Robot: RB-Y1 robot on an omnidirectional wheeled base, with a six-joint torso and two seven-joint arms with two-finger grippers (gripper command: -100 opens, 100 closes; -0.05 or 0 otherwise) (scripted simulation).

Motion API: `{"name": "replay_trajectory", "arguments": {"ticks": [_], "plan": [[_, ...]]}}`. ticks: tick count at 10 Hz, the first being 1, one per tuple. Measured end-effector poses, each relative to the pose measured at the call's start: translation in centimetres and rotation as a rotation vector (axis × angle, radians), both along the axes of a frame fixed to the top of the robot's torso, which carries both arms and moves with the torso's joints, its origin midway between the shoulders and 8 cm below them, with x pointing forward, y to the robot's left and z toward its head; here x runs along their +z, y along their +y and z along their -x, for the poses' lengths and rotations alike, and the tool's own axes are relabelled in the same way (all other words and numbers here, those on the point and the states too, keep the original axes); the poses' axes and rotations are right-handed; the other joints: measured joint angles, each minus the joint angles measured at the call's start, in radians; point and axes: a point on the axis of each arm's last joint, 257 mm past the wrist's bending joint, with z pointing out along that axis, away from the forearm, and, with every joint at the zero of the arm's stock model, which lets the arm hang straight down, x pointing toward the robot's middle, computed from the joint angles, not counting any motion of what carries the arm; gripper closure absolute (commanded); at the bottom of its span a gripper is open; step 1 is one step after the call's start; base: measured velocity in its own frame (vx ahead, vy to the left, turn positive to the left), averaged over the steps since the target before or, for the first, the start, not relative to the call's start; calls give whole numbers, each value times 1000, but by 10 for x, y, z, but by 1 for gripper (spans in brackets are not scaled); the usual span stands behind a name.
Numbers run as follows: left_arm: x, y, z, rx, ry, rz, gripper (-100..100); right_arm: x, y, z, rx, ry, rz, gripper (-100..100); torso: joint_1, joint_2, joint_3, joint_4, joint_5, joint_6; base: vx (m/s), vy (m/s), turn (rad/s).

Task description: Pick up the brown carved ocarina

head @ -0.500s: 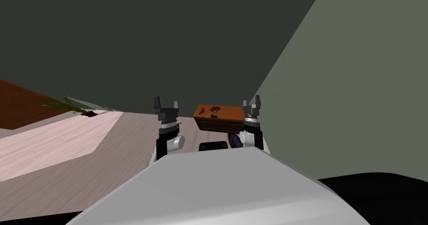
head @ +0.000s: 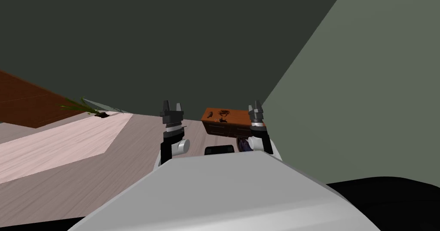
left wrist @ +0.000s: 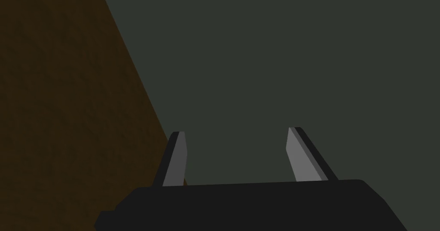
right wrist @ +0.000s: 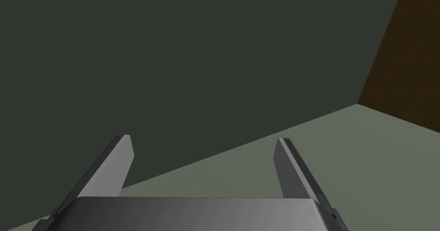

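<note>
Far ahead, a low brown cabinet [head: 226, 123] stands against the wall. On its top lie three small dark things. The elongated brown one at the left end looks like the ocarina [head: 210, 114]; its carving is too small to make out. My left gripper [head: 172, 105] is raised, well short of the cabinet and left of it. In the left wrist view the left gripper [left wrist: 236, 130] is open, with nothing between its fingers. My right gripper [head: 255, 107] is raised in front of the cabinet's right end. The right wrist view shows the right gripper [right wrist: 203, 137] open too.
A pale patch of light falls on the wooden floor at the left. A green plant [head: 86, 108] lies at its far corner. A dark wall runs behind the cabinet, and a grey-green wall [head: 365, 91] closes the right side. A black area [head: 386, 198] sits at the bottom right.
The whole head view has shifted: the plant, light patch and cabinet now lie a little further right, so I have turned slightly. Both grippers are still raised and open.
</note>
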Motion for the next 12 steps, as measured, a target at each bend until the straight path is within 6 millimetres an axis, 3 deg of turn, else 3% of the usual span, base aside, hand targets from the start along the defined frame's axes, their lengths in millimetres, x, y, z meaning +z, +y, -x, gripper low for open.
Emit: {"name": "replay_trajectory", "arguments": {"ticks": [12], "plan": [[0,0,0,0,0,0,0,-130,-6,-18,-112,343,466,-100,-1,0,0,0,0,0,66,75,122]]}}
